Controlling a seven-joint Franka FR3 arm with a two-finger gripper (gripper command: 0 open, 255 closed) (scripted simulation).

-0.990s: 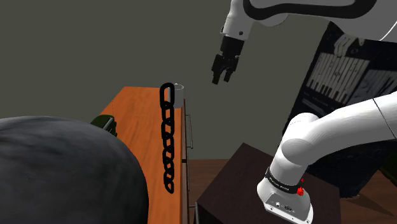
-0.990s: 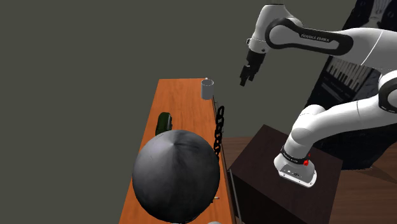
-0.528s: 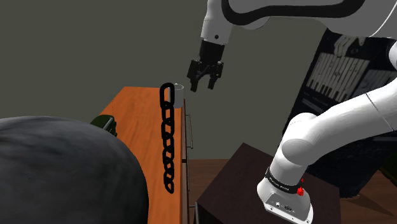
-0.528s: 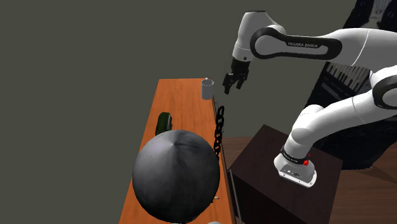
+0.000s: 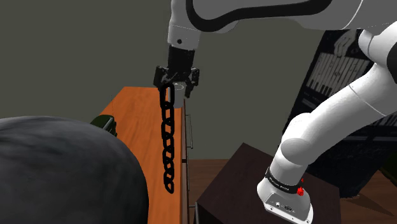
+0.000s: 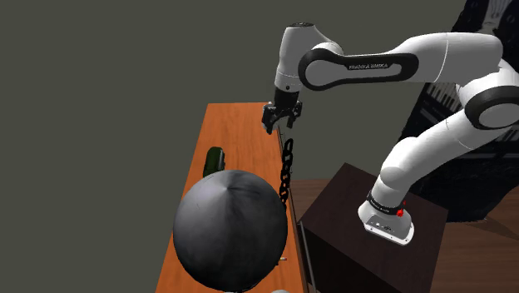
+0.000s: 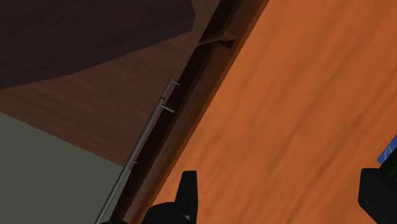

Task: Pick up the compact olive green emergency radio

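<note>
Our jaws stand open above the far end of the worktop (image 6: 239, 133). The green radio (image 6: 214, 158) sits on the worktop at about 8 o'clock from them in the second exterior view. A grey ball (image 6: 231, 229) half hides it, so we cannot tell its long axis.

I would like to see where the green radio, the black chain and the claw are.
green radio (image 6: 214, 160), second exterior view, on its visible side.
black chain (image 5: 167, 135), shoulder view, on a middle link.
claw (image 6: 280, 123), second exterior view, between its open fingertips.
</note>
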